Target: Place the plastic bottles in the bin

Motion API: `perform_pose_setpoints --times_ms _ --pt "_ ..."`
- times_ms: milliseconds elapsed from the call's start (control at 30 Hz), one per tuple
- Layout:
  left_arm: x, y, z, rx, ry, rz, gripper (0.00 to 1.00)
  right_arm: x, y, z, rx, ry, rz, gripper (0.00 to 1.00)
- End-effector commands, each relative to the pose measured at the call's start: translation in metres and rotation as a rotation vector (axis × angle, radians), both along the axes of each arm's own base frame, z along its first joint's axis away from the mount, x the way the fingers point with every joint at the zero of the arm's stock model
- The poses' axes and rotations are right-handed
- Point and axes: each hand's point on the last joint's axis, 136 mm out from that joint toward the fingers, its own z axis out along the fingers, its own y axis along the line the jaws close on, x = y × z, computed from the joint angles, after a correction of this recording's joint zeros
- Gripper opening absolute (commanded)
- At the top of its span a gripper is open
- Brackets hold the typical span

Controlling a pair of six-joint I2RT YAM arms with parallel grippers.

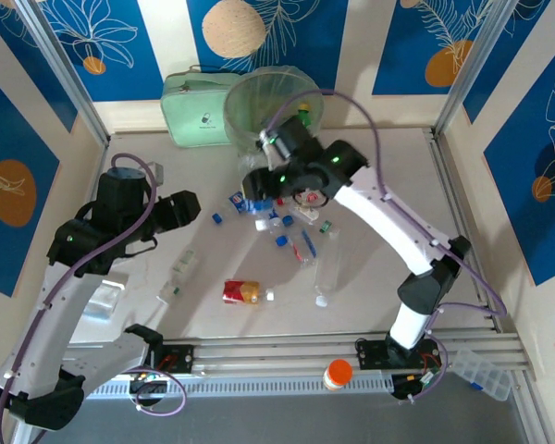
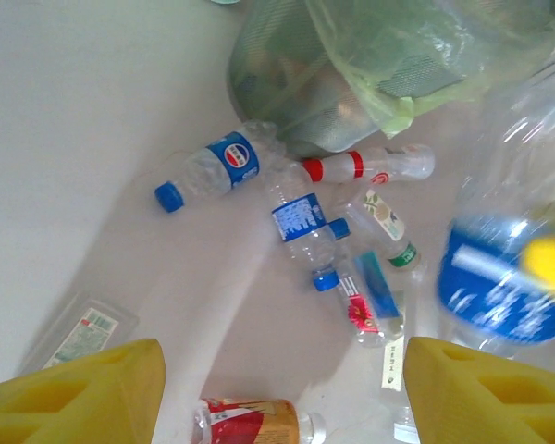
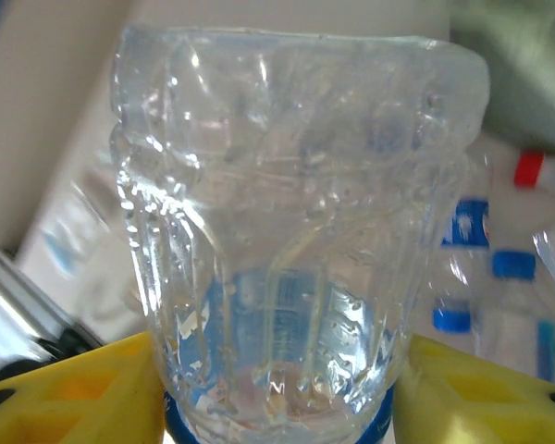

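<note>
Between the right claw's [image 3: 277,393] pads, clear bottle [image 3: 296,213] cropped at the lower edge, lower end unseen. Beyond that claw to the right, blue-capped bottles [image 3: 513,314] and a red cap [image 3: 528,169] blurred, labels unreadable. Under the left claw [image 2: 282,393], red-labelled bottle [image 2: 250,421] cut by the lower edge. Ahead of it, bin [image 2: 287,83] cropped at the top. Beside one pad, flat clear packet [image 2: 79,333] partly covered.

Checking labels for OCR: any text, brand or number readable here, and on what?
No words read clearly.
Left bottle: round red-white-blue emblem on blue label; words blurred.
Middle bottle: white print on blue, too small.
Red-band bottle: print too small.
Held bottle: blue label, blurred.
Case: dark logo, unreadable.
Flat pack: label too small.
</note>
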Motion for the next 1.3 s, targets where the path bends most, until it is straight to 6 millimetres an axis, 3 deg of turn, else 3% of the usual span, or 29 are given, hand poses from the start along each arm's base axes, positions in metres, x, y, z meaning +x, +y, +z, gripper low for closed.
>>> perform_pose_setpoints --times_ms 0,133,300,467,667,833,1033,1267 --pt "0.006 -0.009 0.018 -0.036 -0.066 -0.048 0.69 0.017 0.004 0.055 0.278 0.046 -0.009 0.56" --pt "0.012 -0.014 0.017 -0.050 -0.065 -0.057 0.69 0.062 -0.007 0.093 0.443 0.051 -0.107 0.55" --pt "0.014 -0.017 0.014 -0.063 -0.060 -0.061 0.69 0.118 -0.014 0.110 0.519 0.043 -0.199 0.55" --pt "0.013 -0.015 0.011 -0.053 -0.058 -0.054 0.69 0.170 -0.017 0.094 0.607 0.102 -0.266 0.55" --pt "0.013 -0.015 0.003 -0.057 -0.049 -0.051 0.68 0.218 -0.023 0.073 0.667 0.090 -0.325 0.56" --pt "0.015 -0.015 0.002 -0.049 -0.054 -0.050 0.68 0.242 -0.030 0.048 0.643 0.086 -0.366 0.56" --pt "0.017 -0.013 -0.002 -0.035 -0.054 -0.043 0.68 0.254 -0.027 0.016 0.597 0.109 -0.368 0.57" --pt "0.019 -0.010 -0.005 -0.009 -0.053 -0.036 0.69 0.259 -0.031 -0.009 0.559 0.150 -0.371 0.72"
